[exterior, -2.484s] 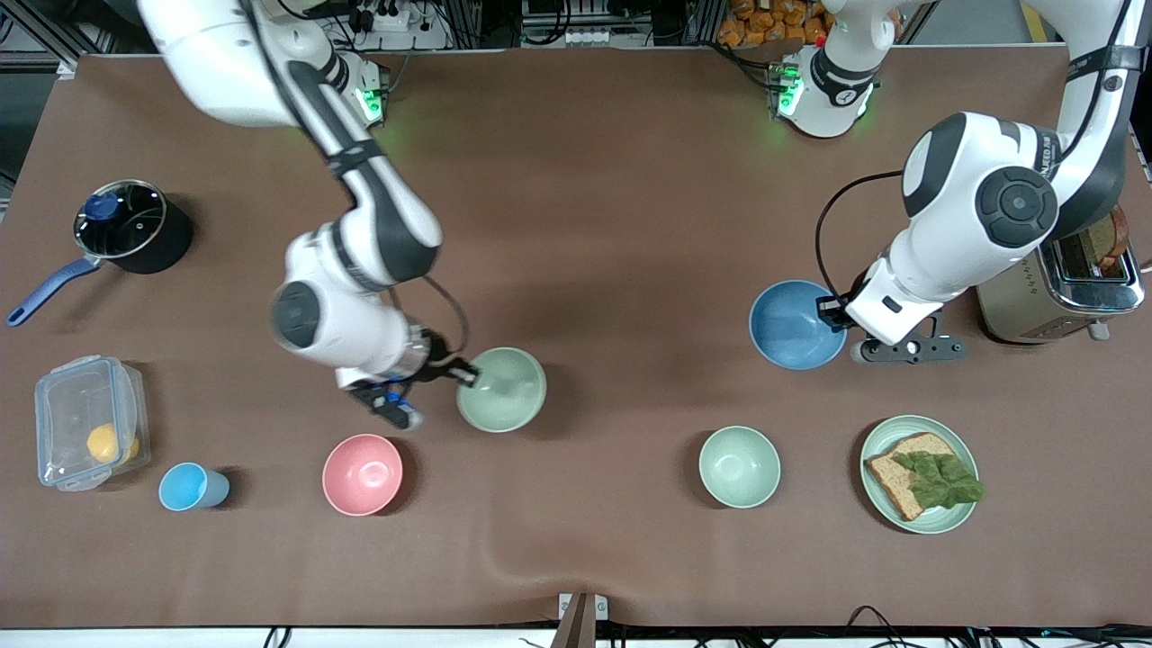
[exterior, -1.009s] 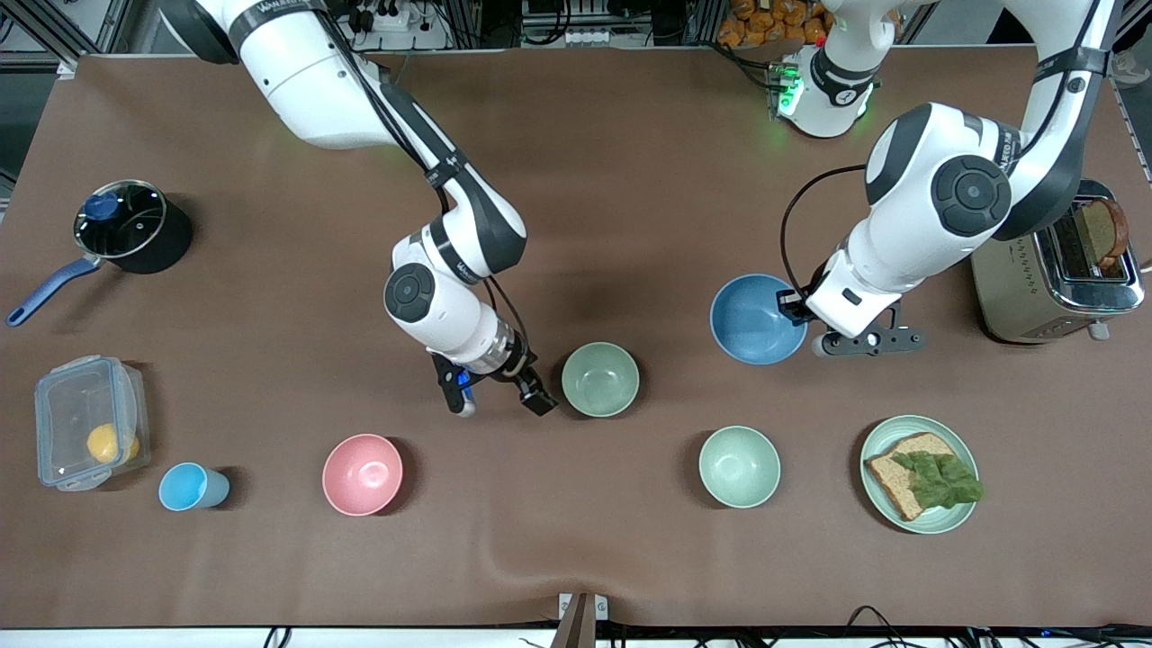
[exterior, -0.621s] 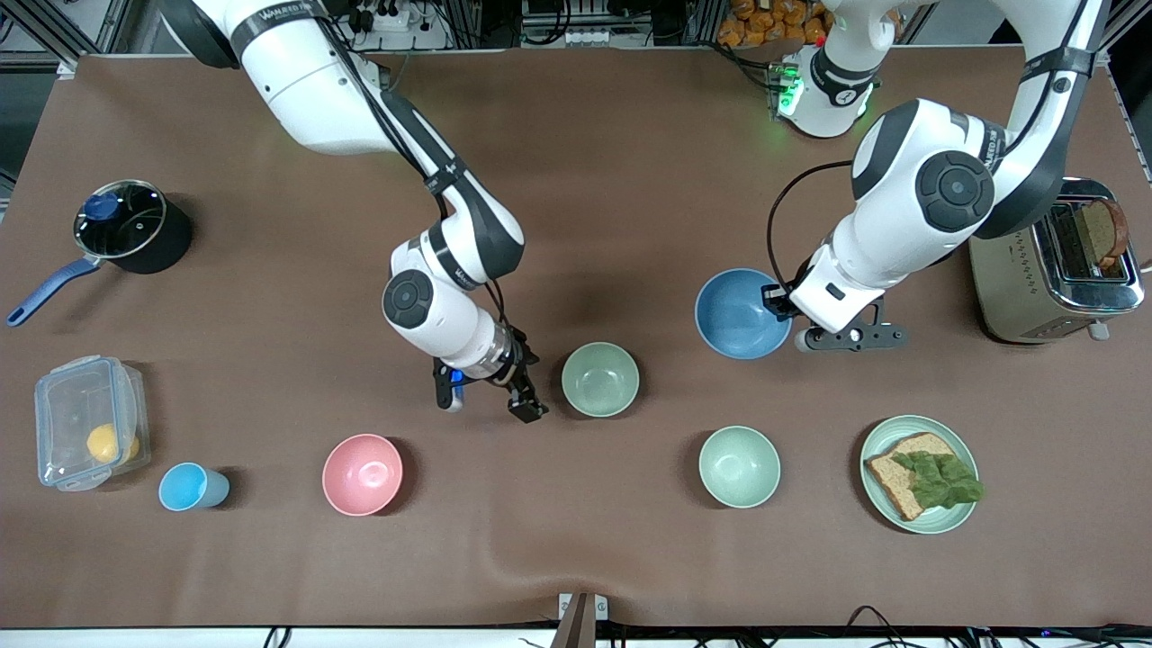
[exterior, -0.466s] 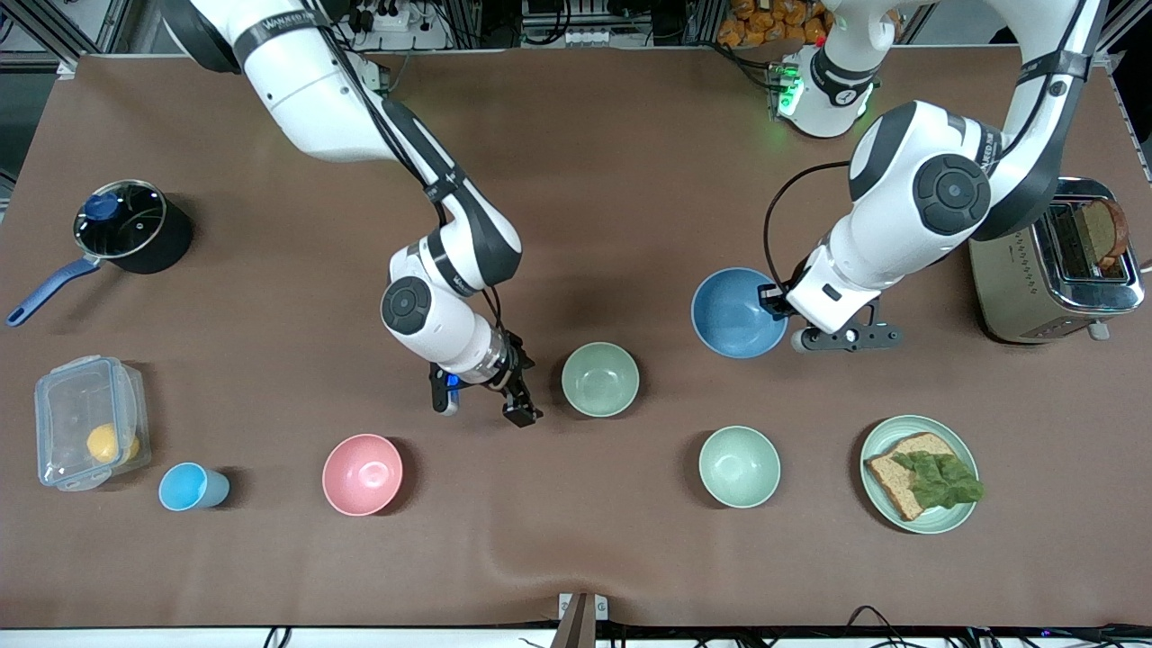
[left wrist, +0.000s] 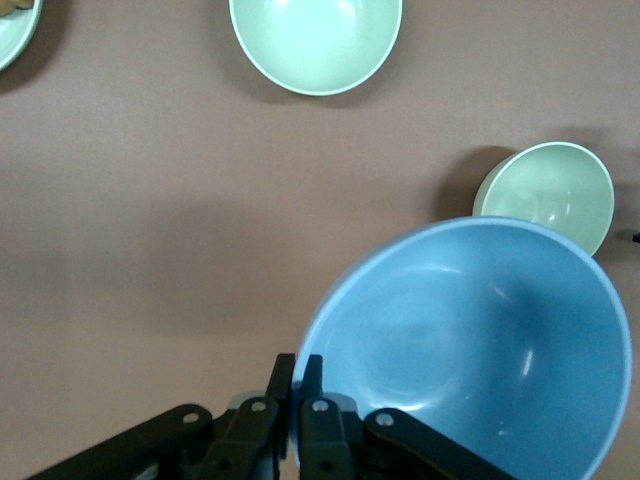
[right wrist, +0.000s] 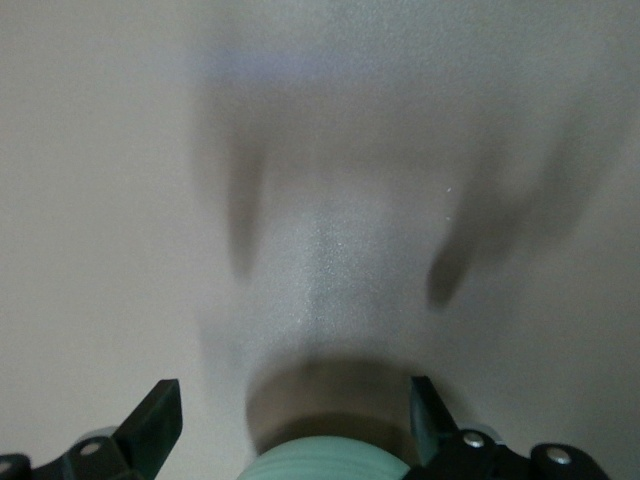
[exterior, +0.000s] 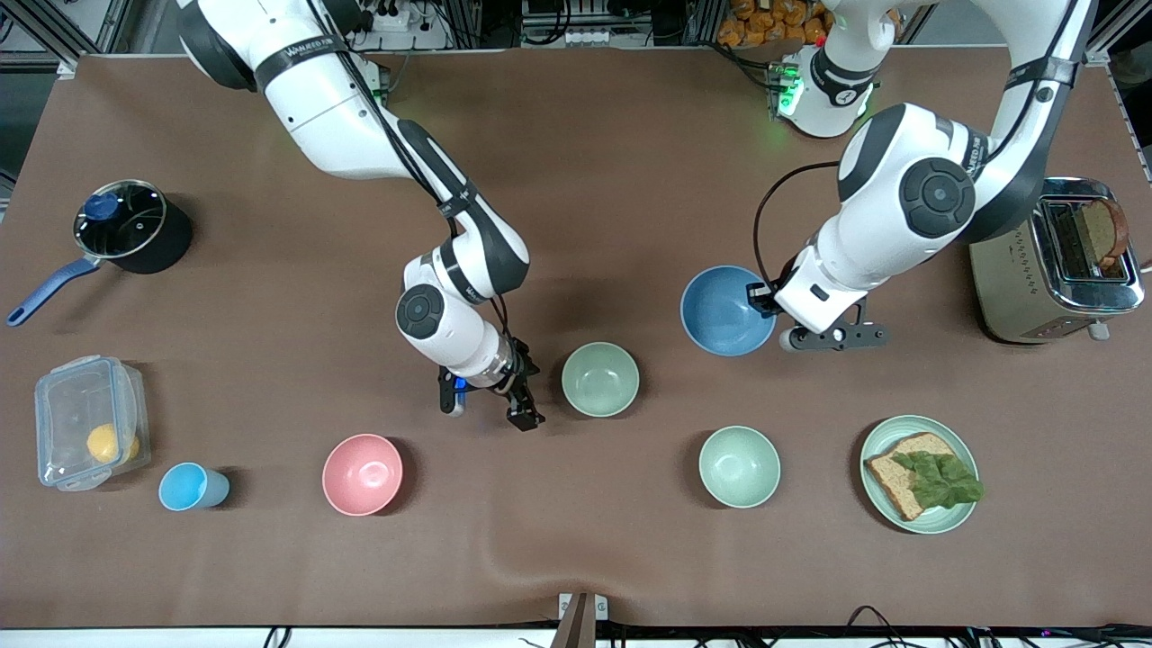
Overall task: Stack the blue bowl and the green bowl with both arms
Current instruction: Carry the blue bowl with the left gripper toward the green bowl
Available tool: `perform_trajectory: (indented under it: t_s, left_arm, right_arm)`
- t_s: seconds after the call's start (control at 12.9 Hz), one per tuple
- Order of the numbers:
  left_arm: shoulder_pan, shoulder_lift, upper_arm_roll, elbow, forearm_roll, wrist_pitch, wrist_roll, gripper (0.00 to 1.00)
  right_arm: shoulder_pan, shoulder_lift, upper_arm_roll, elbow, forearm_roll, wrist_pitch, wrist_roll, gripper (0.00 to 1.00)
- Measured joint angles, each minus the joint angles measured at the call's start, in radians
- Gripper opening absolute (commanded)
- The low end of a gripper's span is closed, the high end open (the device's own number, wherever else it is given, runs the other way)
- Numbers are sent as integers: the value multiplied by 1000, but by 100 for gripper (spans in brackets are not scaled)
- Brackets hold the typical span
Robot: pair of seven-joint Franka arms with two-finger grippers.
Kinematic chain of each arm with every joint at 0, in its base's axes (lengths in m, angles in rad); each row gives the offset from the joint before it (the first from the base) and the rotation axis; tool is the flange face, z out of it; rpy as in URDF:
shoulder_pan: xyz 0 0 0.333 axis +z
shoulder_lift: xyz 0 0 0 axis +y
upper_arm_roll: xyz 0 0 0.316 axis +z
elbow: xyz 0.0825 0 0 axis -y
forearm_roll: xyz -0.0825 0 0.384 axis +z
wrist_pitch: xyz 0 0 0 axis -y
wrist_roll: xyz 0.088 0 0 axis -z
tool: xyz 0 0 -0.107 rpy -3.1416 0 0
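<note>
The blue bowl (exterior: 725, 310) hangs tilted in the air over the table, a short way toward the left arm's end from the green bowl (exterior: 600, 379). My left gripper (exterior: 761, 302) is shut on its rim; in the left wrist view the jaws (left wrist: 298, 375) pinch the blue bowl (left wrist: 480, 340), with the green bowl (left wrist: 546, 194) apart from it on the table. The green bowl stands upright and free at mid-table. My right gripper (exterior: 487, 408) is open and empty, just beside it toward the right arm's end. The right wrist view shows the spread gripper (right wrist: 295, 420) and the bowl's edge (right wrist: 325, 466).
A paler mint bowl (exterior: 739, 466) and a mint plate with a sandwich (exterior: 920, 513) lie nearer the front camera. A pink bowl (exterior: 362, 474), light-blue cup (exterior: 192, 486), plastic box (exterior: 88, 434) and pot (exterior: 130, 225) are toward the right arm's end. A toaster (exterior: 1057, 279) is at the left arm's end.
My right gripper carried the green bowl to mid-table, let it go and drew back a little. My left arm moved the held blue bowl toward the green bowl.
</note>
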Motion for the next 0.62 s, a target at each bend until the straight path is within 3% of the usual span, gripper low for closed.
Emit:
perform_trajectory:
  t_s: [0.62]
  left_arm:
    - [-54, 44, -1, 0, 0, 51, -97, 0]
  right_arm:
    - [14, 0, 0, 2, 0, -1, 39, 100]
